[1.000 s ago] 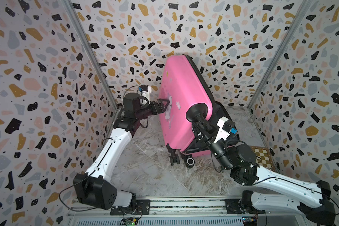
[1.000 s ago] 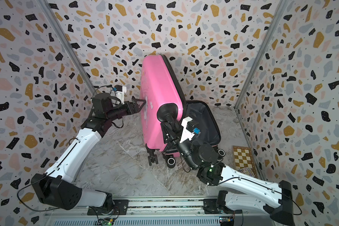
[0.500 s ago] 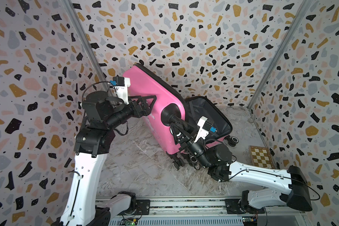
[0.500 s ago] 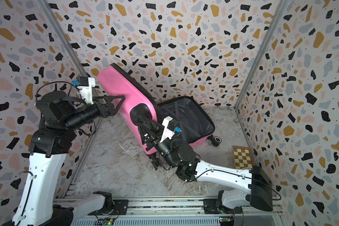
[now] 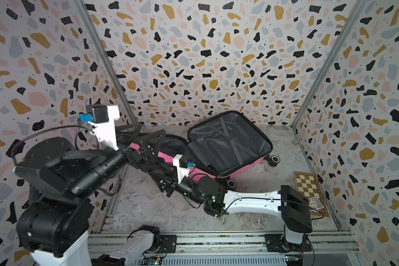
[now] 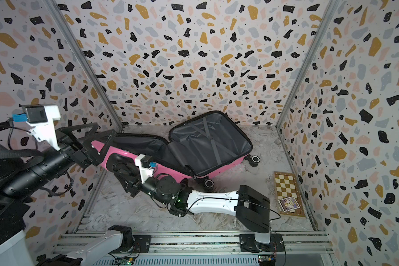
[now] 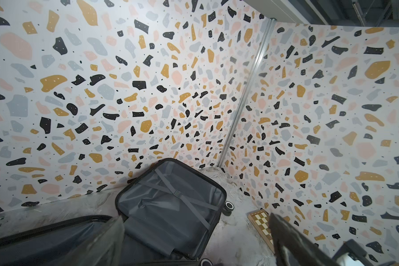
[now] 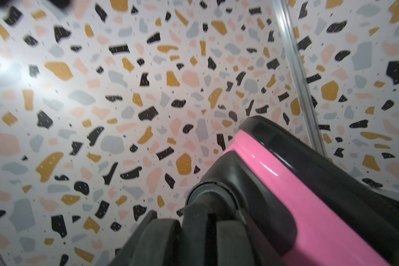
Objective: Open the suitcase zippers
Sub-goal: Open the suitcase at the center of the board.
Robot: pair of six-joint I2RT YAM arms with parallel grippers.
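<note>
By the suitcase (image 5: 228, 147), left hand (image 5: 151, 129) aloft, jaws wide apart.

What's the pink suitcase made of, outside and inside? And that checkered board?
Suitcase shell: probably hard plastic, glossy, because bright light streaks shine on the pink.
Lining: grey fabric, matte. It wrinkles and has straps across it.
Chessboard: looks wooden, with tan and cream squares in a brown frame.

A robotics lab booth: terrazzo-print wall panels (image 5: 194, 57), aluminium corner posts (image 5: 107, 64), a floor-level mounting rail (image 5: 217, 240).
</note>
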